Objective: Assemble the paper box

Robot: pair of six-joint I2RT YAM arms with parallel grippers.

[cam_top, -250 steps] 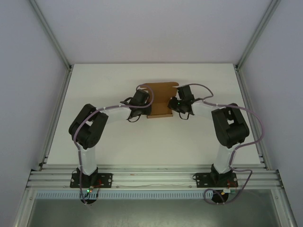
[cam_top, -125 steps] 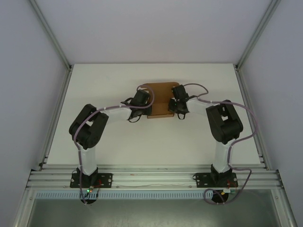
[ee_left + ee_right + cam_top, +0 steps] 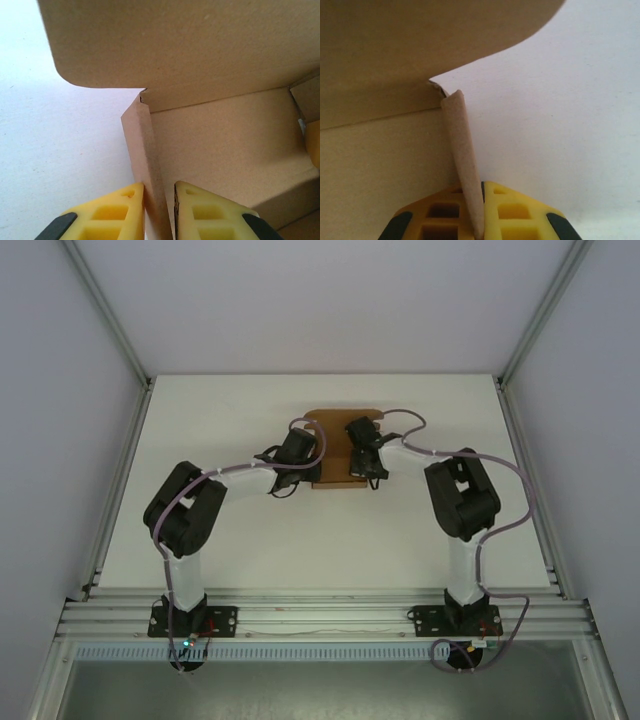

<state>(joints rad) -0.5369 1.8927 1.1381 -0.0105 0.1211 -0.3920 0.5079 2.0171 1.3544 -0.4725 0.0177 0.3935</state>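
Note:
The paper box [image 3: 335, 445] is brown cardboard, partly folded, at the middle back of the white table. My left gripper [image 3: 300, 455] is slightly open around its upright left side wall [image 3: 145, 150], one yellow finger [image 3: 117, 210] outside and the other inside. My right gripper [image 3: 362, 455] is shut on the thin upright right side wall [image 3: 462, 150]. The box floor [image 3: 220, 140] lies between the two walls. The rounded lid flap [image 3: 175, 40] stands at the back, and the lid flap [image 3: 420, 40] also fills the upper left of the right wrist view.
The white table [image 3: 200, 420] stretches around the box on all sides. Aluminium frame rails [image 3: 120, 490] run along its left and right edges, and grey walls enclose the cell.
My right arm has swung left, turning its gripper more upright over the box's right side, and its jaws have closed tight on the right wall. The left gripper has stayed where it was.

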